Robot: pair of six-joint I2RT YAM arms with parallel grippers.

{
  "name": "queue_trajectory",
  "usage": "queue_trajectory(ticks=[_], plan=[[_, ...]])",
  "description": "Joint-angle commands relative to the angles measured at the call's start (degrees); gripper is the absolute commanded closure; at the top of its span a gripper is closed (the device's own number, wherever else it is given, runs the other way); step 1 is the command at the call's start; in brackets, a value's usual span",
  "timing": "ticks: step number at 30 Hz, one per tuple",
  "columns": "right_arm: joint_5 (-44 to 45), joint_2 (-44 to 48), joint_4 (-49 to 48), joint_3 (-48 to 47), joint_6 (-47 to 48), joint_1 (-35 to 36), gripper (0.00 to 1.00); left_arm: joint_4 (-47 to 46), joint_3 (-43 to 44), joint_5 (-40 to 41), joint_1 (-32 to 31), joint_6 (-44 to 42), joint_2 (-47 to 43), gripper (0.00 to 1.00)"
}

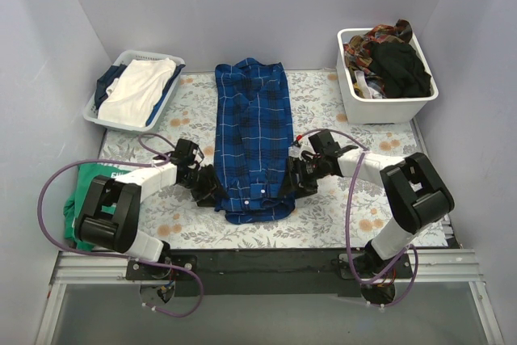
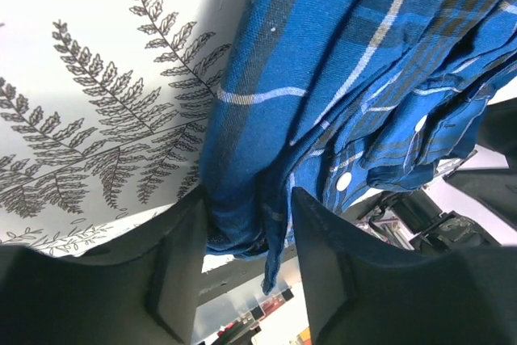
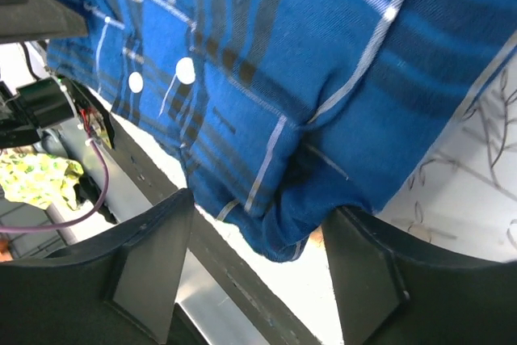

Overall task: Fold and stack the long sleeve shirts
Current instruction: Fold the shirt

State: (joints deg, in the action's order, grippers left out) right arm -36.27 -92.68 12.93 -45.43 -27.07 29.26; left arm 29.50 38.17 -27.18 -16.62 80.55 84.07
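**Item 1.** Shirt point(image 1: 252, 139), dark blue plaid with thin white lines and white buttons. It lies at the centre of the tabletop point(image 1: 194, 228) as a long narrow strip running from 12 to 6 o'clock, on the floral cover.

**Item 2.** Left tool point(image 1: 212, 187), at 8 o'clock on the shirt's near end. It is closing on the shirt: a bunched fold of the edge fills the gap and touches both fingers point(image 2: 182, 264).

**Item 3.** Right tool point(image 1: 297, 177), at 4 o'clock on the same end. It is open and straddles the shirt's corner, with a gap showing between the cloth and one finger.

**Item 4.** Basket point(image 1: 103, 115), white, at 10 o'clock, holding white and navy clothes.

**Item 5.** Bin point(image 1: 388, 107), white, at 2 o'clock, heaped with black and patterned clothes.

**Item 6.** Green cloth point(image 1: 81, 187), at 8 o'clock beside the tabletop's left edge, partly hidden by the left arm.
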Motion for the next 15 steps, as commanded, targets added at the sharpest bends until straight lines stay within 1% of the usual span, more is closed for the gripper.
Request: queue_trajectory(ticks=[1,3,4,6,7,8,9,10,12,15], plan=[[-0.5,-2.0,-0.5,-1.9,-0.4,-0.1,0.32,0.0,-0.3,2.2,-0.6,-1.5,2.0,0.61],[0.1,-2.3,0.5,-1.4,0.0,-0.2,0.37,-0.1,-0.3,2.1,-0.6,-1.6,2.6,0.65],[0.5,-2.3,0.9,-1.4,0.4,-0.2,0.46,-0.2,-0.2,2.0,-0.7,-1.8,2.8,0.77],[0.8,-2.1,1.7,-1.0,0.9,-0.2,0.59,-0.2,-0.1,1.7,-0.8,-2.2,3.1,0.88],[0.8,-1.6,1.9,-0.7,0.9,-0.2,0.7,-0.1,-0.1,1.6,-0.8,-2.4,3.1,0.93],[0.9,-1.4,2.2,-0.5,1.1,-0.2,0.74,0.0,0.0,1.7,-0.7,-2.6,3.0,1.0],[1.2,-0.7,2.7,-0.2,1.1,-0.2,0.79,0.3,0.2,1.8,-0.8,-2.8,2.9,1.0],[1.5,-0.3,3.4,-0.1,1.4,-0.2,0.87,0.9,0.6,1.8,-0.7,-2.9,2.6,1.0],[1.6,1.0,4.3,0.1,2.1,-0.1,0.97,1.4,0.8,1.7,-0.8,-2.9,1.3,1.0],[0.8,3.9,5.9,0.3,3.4,-0.1,0.99,3.5,1.5,1.1,-0.7,-3.0,-1.1,1.0]])
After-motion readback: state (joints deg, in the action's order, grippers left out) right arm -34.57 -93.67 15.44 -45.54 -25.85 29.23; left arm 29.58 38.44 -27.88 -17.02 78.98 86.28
